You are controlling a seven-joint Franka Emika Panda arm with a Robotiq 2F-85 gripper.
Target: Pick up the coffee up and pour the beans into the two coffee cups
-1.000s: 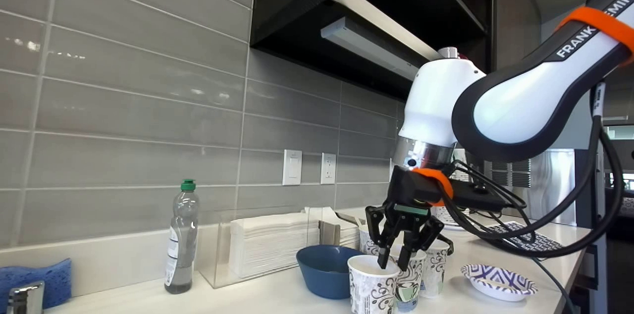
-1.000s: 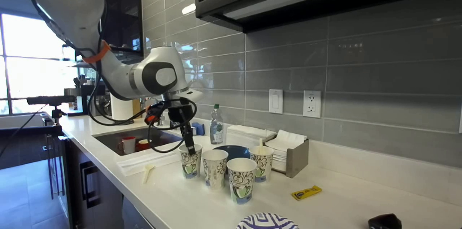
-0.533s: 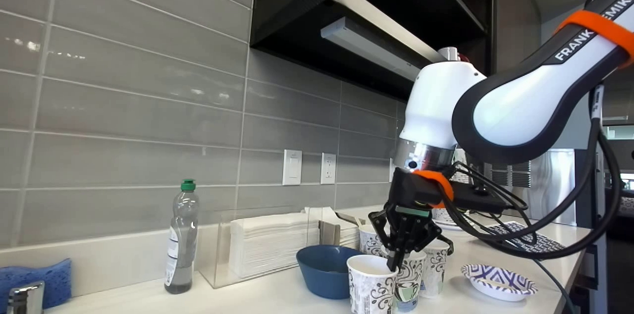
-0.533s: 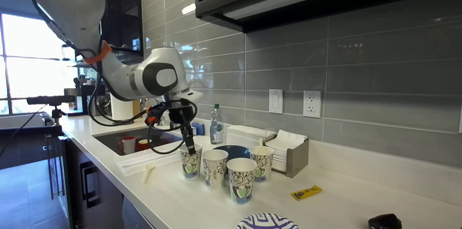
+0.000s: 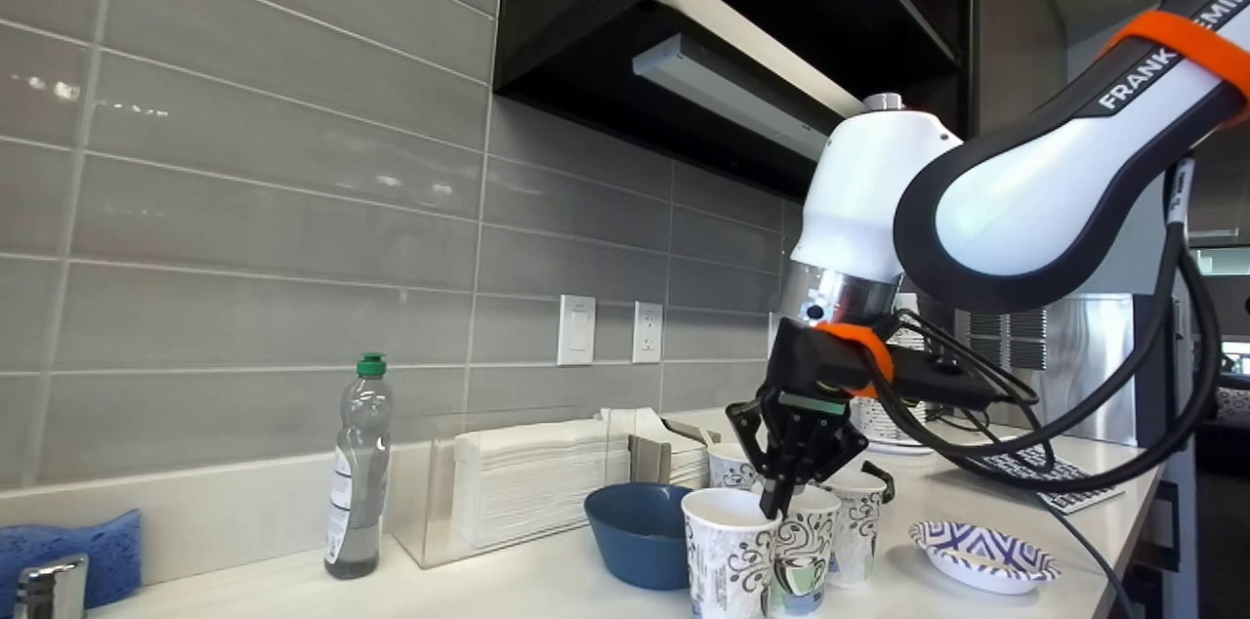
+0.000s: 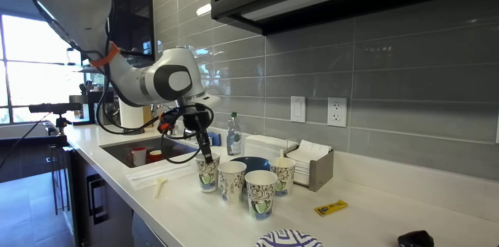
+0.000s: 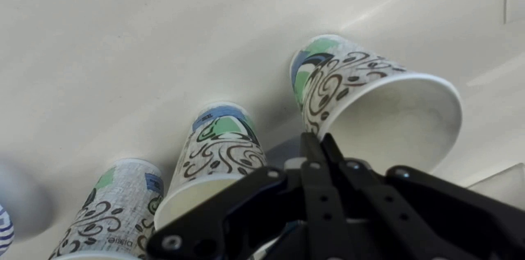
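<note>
Item: paper cup (image 7: pixel 369 100), presumably the coffee, back from the front edge of the counter (image 6: pixel 179 216), nearest the sink (image 6: pixel 119 149); my gripper (image 7: pixel 319 139) clenched on its rim. Hazards, I judge: one-wall pinch, so swivelling or buckling; neighbouring cup (image 6: pixel 232 182) close, so a knock if I swing.

In an exterior view, the camera sits near the dish soap bottle (image 5: pixel 356 492), slightly above the patterned paper cups (image 5: pixel 728 565), tilted a little upward, with the tiled backsplash (image 5: pixel 273 219) on its left. In an exterior view, the camera faces the opposite way along the countertop (image 6: pixel 370 219), toward the sink (image 6: pixel 119 150), from farther back, the backsplash on its right. Both exterior views share the cups, bottle and wall outlet (image 6: pixel 337 112). The wrist view looks steeply down from close above the cups, past the gripper (image 7: pixel 319 138) at its lower edge.
</note>
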